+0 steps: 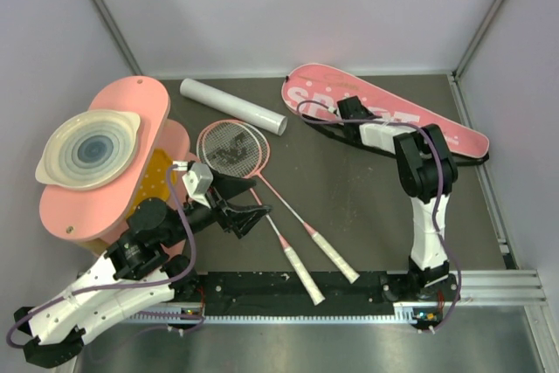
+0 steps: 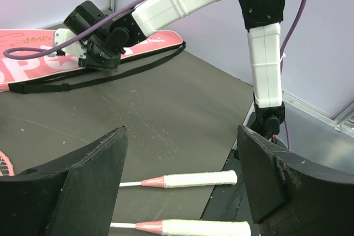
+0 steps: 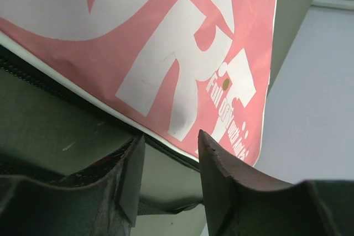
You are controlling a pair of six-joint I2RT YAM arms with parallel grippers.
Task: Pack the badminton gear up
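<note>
Two pink-framed rackets lie crossed mid-table, heads (image 1: 231, 148) together and white handles (image 1: 319, 261) toward the near edge. My left gripper (image 1: 251, 207) is open and empty just left of their shafts. In the left wrist view (image 2: 182, 136) both handles (image 2: 193, 179) lie below and between the fingers. The pink "SPORT" bag (image 1: 384, 111) lies at the back right. My right gripper (image 1: 345, 115) is partly open at its near edge. In the right wrist view (image 3: 168, 153) the bag (image 3: 182, 53) fills the upper part of the frame and its black edge runs between the fingertips. The white tube (image 1: 233, 106) lies at the back. No shuttlecocks show.
Pink rounded boards (image 1: 131, 111) with a white ringed dish (image 1: 87, 150) stand at the left over a yellow perforated piece (image 1: 157, 176). The bag's black strap (image 2: 110, 75) trails on the mat. Walls enclose the table at back and sides. A metal rail (image 1: 498, 286) runs along the near edge.
</note>
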